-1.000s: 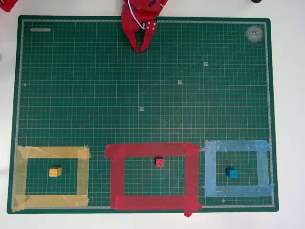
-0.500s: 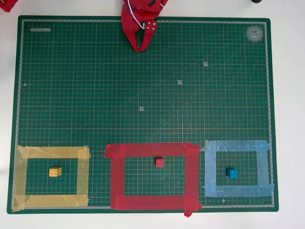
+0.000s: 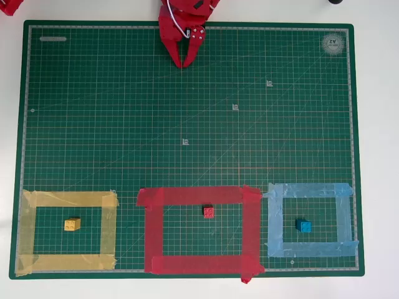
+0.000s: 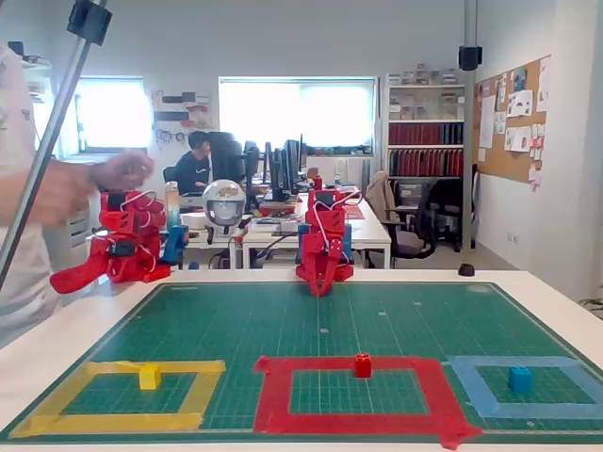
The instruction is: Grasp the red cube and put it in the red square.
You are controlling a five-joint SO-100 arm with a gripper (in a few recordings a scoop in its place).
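With the red cube [image 3: 209,212] already inside the red square [image 3: 153,230], the clenched, empty claw [image 3: 185,63] could knock it out if it reaches in.

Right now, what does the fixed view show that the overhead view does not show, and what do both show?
The fixed view alone shows the office behind the table, with a seated person at the desks.

The overhead view alone shows the whole green mat from above, all four edges.

Both show the gripper, shut at the mat's far edge, and the red cube inside the red square, near its far strip.
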